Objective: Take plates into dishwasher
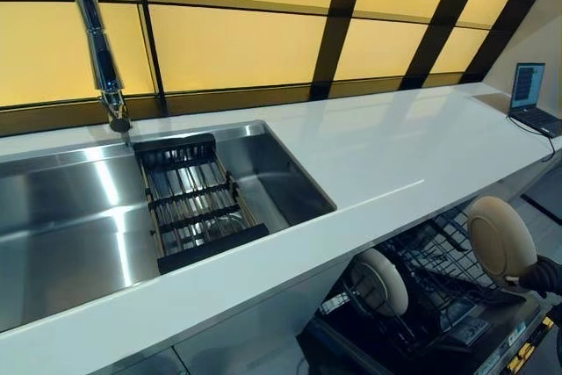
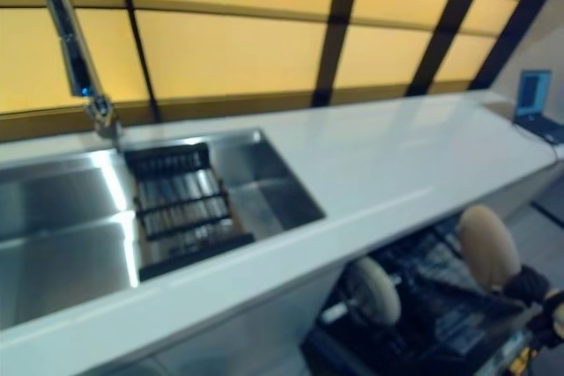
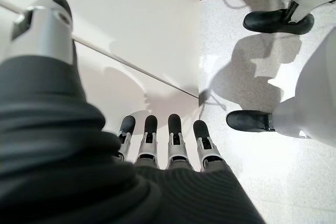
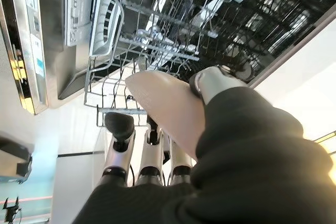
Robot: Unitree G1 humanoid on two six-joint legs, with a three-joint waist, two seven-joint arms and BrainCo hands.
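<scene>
1. The right hand [image 1: 540,277] comes in at the lower right and pinches a beige plate [image 1: 500,238] — in the right wrist view its thumb [image 4: 215,85] lies over one face of the plate [image 4: 170,113] and its fingers [image 4: 119,135] reach along the other face.
2. That plate stands on edge in the grasp, its face turned toward the camera, above the open dishwasher's lower rack [image 1: 439,270]; whether its rim touches the wires I cannot tell.
3. A second beige plate [image 1: 383,282] already stands upright in the same rack, further left, close under the counter edge and well apart from the held one.
4. The rack is of dark wire, pulled out over the lowered dishwasher door [image 4: 58,40], whose inner panel and detergent compartment show in the right wrist view.
5. The left hand [image 3: 168,145] shows only in its own wrist view: its fingers [image 3: 176,129] lie straight, side by side and relaxed, holding nothing, over a white panel [image 3: 131,24] and a pale speckled floor [image 3: 236,182].
6. Above the dishwasher runs a white countertop [image 1: 395,147], with a stainless steel sink [image 1: 70,226] set in it at the left.
7. A black drying rack [image 1: 198,204] sits across the sink — beneath a chrome faucet [image 1: 97,41].
8. A laptop [image 1: 531,98] stands open at the far right end of the countertop
</scene>
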